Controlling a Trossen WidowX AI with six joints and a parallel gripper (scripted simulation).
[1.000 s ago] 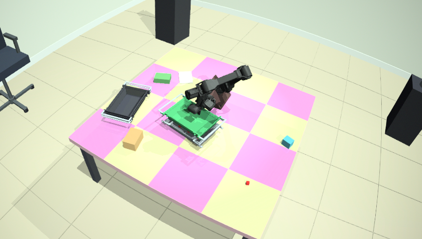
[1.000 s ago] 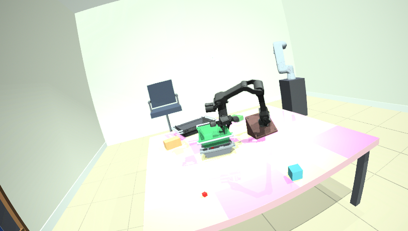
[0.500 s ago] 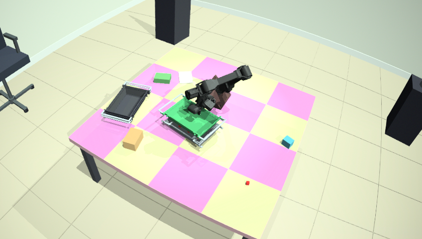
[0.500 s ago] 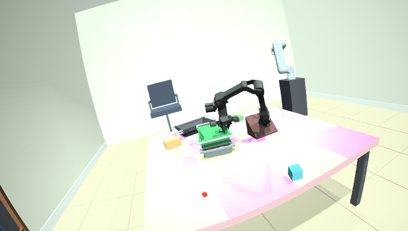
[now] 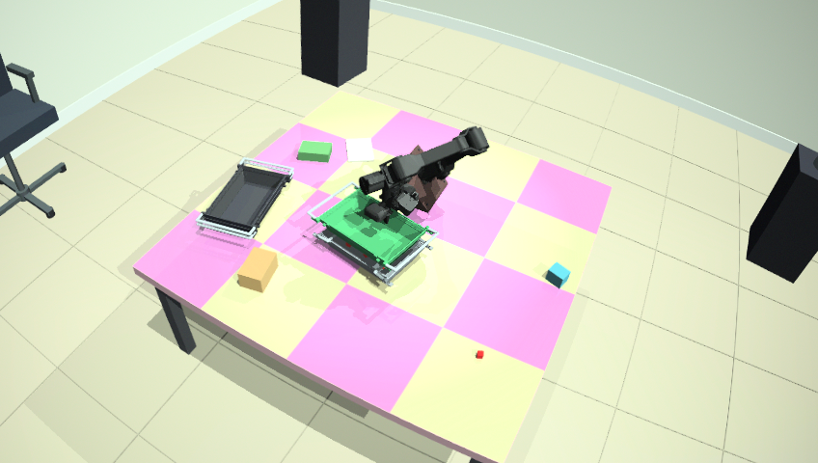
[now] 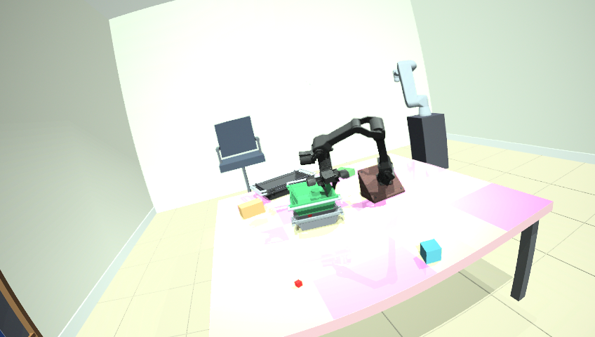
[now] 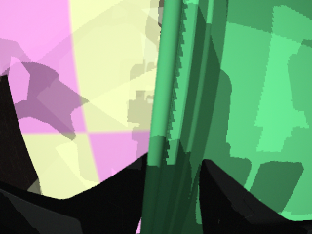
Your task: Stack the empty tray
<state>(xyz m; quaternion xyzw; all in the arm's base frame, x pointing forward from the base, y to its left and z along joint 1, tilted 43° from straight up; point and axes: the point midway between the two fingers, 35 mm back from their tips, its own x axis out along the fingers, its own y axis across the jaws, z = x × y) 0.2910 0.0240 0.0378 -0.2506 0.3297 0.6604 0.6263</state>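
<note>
Your gripper (image 5: 385, 216) (image 6: 330, 187) (image 7: 177, 164) is loosened, its fingers slightly apart on either side of the near rim of the green tray (image 5: 401, 236) (image 6: 313, 203) (image 7: 263, 122). You have that tray above the grey loaded tray (image 5: 385, 274) (image 6: 319, 223), looking about level; you can't tell from here whether both bars bear it. Red blocks show beneath. Seen from the top view, your black tray (image 5: 248, 195) (image 6: 280, 183) is at ten o'clock from the green one, the orange block (image 5: 257, 270) (image 6: 251, 208) at eight, and the blue cube (image 5: 558, 275) (image 6: 430, 250) between three and four.
</note>
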